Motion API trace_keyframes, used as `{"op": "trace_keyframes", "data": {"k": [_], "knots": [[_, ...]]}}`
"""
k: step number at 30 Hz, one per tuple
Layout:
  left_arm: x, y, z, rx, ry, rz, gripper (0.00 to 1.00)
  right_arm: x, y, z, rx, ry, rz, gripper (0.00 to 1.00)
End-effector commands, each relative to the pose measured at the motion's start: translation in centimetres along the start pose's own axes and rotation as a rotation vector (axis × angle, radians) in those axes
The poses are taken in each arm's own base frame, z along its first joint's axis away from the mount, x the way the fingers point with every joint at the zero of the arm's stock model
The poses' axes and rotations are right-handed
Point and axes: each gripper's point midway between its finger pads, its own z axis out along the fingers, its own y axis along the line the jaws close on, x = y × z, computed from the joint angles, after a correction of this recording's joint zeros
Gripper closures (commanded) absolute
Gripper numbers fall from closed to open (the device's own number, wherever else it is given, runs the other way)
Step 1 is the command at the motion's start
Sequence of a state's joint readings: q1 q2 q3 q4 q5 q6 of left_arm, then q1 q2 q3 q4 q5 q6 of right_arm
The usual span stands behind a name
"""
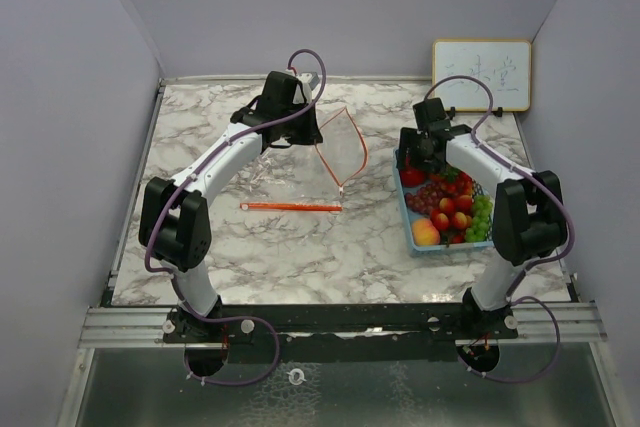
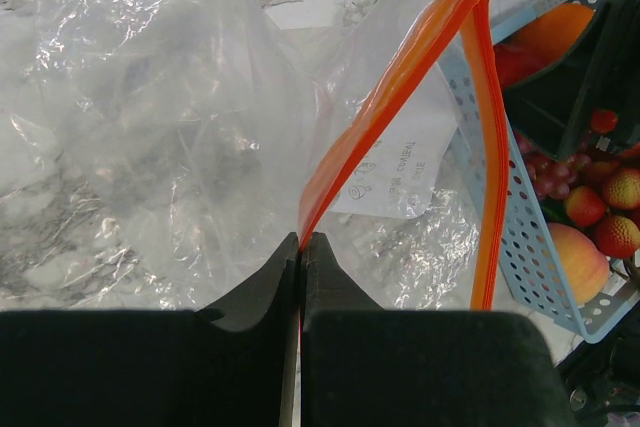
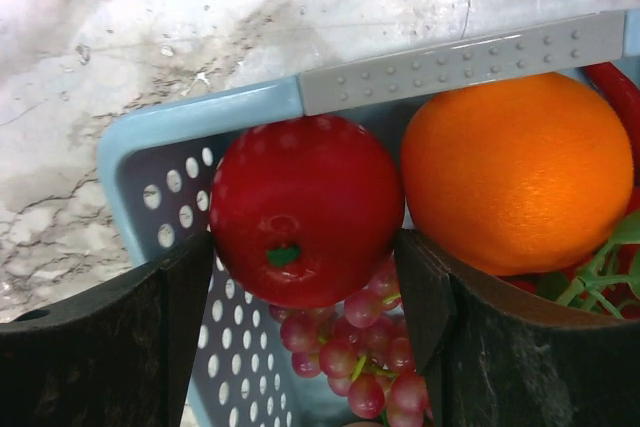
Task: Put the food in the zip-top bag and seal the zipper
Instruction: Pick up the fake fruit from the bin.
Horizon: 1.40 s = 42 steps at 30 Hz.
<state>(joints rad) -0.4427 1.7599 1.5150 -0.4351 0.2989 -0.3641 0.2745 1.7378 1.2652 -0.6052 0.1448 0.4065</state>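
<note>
Your left gripper [image 2: 301,239] is pinching one orange zipper strip [image 2: 400,77] of the zip-top bag [image 2: 150,127], its fingers closed tight on the strip and holding that lip up off the marble counter [image 1: 300,247]. The bag is showing as clear, crinkled plastic, with its mouth gaping toward the right. In the top view, a further stretch of orange strip is lying flat on the counter nearer you. A white printed slip [image 2: 395,172] is showing through the plastic, but you cannot tell whether it is inside or underneath.

To the right, just beside the bag, the light-blue mesh basket [image 1: 405,209] is holding all the food: a peach [image 1: 425,232], small red fruits [image 1: 450,217], green grapes [image 1: 482,217], purple grapes [image 3: 360,357] and a glossy orange [image 3: 515,172]. Your right gripper [image 3: 305,247] is reaching into the basket's far corner, its fingers pressing on both sides of the shiny red tomato [image 3: 305,207], which is sitting against the orange.
</note>
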Motion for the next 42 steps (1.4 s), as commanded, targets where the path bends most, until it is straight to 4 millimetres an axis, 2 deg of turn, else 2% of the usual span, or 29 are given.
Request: {"op": "trace_keyframes", "data": {"k": [1,7,16,20,25,30,33,37,42], "knots": [[-1.4,-1.0,-0.3,0.032,-0.027,0.017,1.0,0.6,-0.5,1.6,0.018,-0.001,0.002,0.27],[-1.3,-1.0,-0.2,0.029,-0.017,0.02,1.0,2.5,-1.2,3.3,0.037,0.033,-0.02,0.27],[-1.5,-1.0,-0.2,0.027,-0.013,0.026,1.0,2.1,-1.9,3.9,0.068,0.003,-0.068,0.5],[-1.4,-1.0,-0.3,0.03,-0.014,0.025,1.0,1.5,-2.2,2.9,0.077,-0.025,-0.073,0.6],[-1.4,-1.1,-0.5,0.032,-0.02,0.028,1.0,-0.6,-1.3,-0.2,0.022,-0.088,-0.067,0.72],[-1.1,-1.0,-0.5,0.031,-0.016,0.026,1.0,-3.1,0.0,-4.6,-0.066,-0.169,-0.07,0.73],[-0.9,-0.9,-0.4,0.032,-0.01,0.025,1.0,-4.5,1.5,-7.6,-0.165,-0.223,-0.096,0.74],[-0.9,-1.2,0.0,0.048,-0.007,0.011,1.0,-6.6,5.2,-12.2,-0.393,-0.32,-0.149,0.75],[-1.0,-1.4,0.4,0.065,-0.004,-0.004,1.0,-7.9,11.8,-18.3,-0.771,-0.384,-0.224,0.75]]}}
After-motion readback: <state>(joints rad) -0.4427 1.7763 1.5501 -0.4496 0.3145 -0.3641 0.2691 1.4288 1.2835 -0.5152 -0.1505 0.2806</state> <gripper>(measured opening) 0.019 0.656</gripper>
